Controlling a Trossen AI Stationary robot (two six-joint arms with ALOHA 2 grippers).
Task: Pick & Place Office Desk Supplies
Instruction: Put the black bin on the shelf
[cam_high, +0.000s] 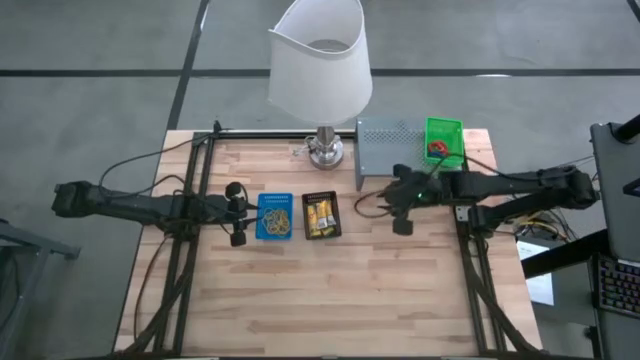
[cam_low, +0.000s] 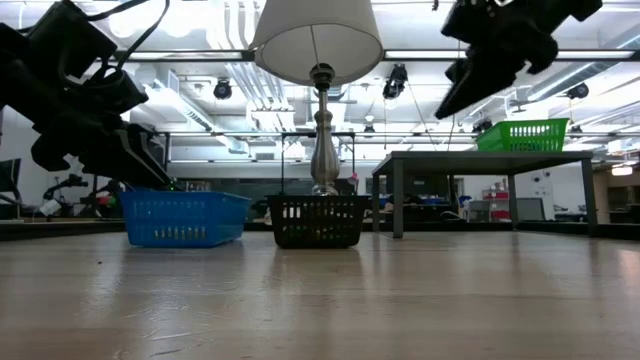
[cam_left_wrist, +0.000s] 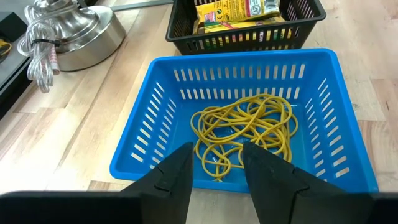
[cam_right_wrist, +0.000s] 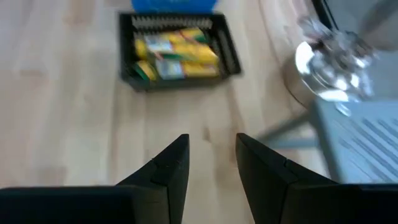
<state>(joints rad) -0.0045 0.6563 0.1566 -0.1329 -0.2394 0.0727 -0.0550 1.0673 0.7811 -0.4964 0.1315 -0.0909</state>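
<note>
At frame centre in the high view, a blue tray (cam_high: 274, 216) holds yellow rubber bands (cam_high: 277, 215), and a black tray (cam_high: 322, 216) holds yellow packets (cam_high: 322, 214). A green tray (cam_high: 444, 141) sits upper right, on the grey shelf (cam_high: 392, 146). The counter (cam_high: 330, 290) is pale wood planks; the lampshade (cam_high: 320, 60) is white.

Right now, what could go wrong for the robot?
The left end effector hovers empty by the blue tray; the yellow rubber bands are tangled, so several might lift together. The right end effector, open over bare table, could bump the lamp base or grey shelf nearby.
</note>
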